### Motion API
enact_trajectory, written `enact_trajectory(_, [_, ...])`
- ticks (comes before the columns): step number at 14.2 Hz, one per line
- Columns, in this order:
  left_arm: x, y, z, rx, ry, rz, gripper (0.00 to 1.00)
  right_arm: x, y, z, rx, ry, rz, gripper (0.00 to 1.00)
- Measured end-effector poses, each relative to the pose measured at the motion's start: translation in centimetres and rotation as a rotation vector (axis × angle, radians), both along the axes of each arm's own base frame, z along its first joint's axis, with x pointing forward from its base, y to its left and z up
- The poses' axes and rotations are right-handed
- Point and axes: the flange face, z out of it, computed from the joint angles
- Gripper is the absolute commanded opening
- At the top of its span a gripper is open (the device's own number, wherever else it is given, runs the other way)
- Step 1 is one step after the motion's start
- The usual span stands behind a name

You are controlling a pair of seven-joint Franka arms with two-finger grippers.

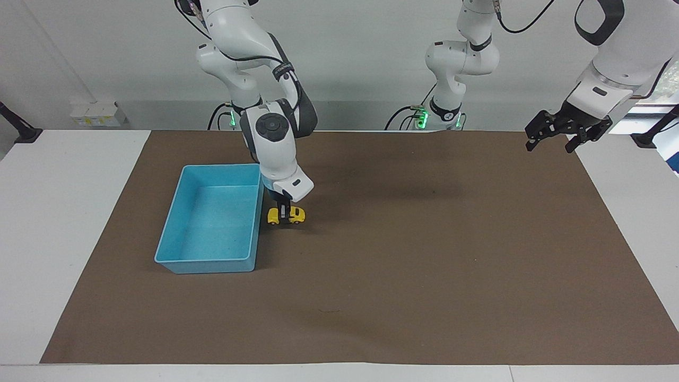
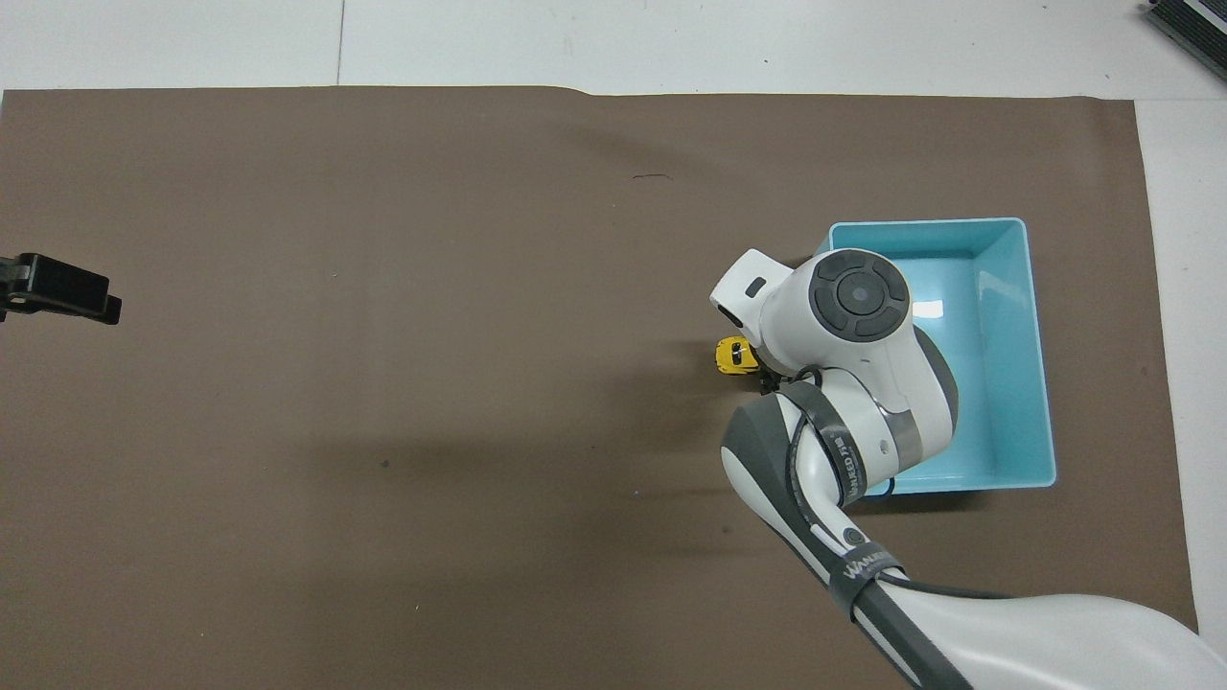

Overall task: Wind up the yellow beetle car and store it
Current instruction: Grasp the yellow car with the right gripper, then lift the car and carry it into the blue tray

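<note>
Car [image 1: 286, 215] of yellow colour hangs with its wheels just over the brown mat [image 1: 424, 265] in the facing view, just beside the blue bin [image 1: 212, 223] (toward the left arm's end). The right claw [image 1: 285, 210] comes straight down on the yellow beetle car and pinches its body. The left claw [image 1: 554, 137] waits in the air over the mat's edge, its fingers spread.

In the overhead view, the right arm's wrist hides most of the car [image 2: 733, 356]; only one yellow end shows beside the bin [image 2: 1016, 383]. The left claw [image 2: 57, 289] shows at the picture's edge.
</note>
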Motion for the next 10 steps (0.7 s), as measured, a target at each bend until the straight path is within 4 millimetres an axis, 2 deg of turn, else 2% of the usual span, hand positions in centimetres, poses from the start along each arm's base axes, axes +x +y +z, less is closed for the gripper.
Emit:
enact_trajectory(3, [0.0, 0.0, 0.0, 0.0, 0.0, 0.0, 1.0, 0.3, 0.1, 0.8, -0.003, 0.003, -0.014, 0.0])
enact_trajectory(5, [0.0, 0.0, 0.0, 0.0, 0.0, 0.0, 1.0, 0.6, 0.1, 2.1, -0.01, 0.015, -0.03, 0.0])
enact_trajectory(7, [0.0, 0.0, 0.0, 0.0, 0.0, 0.0, 1.0, 0.9, -0.2, 4.4, -0.018, 0.021, -0.043, 0.0])
enact_trajectory(10, [0.0, 0.0, 0.0, 0.0, 0.0, 0.0, 1.0, 1.2, -2.1, 7.9, -0.025, 0.02, -0.079, 0.0])
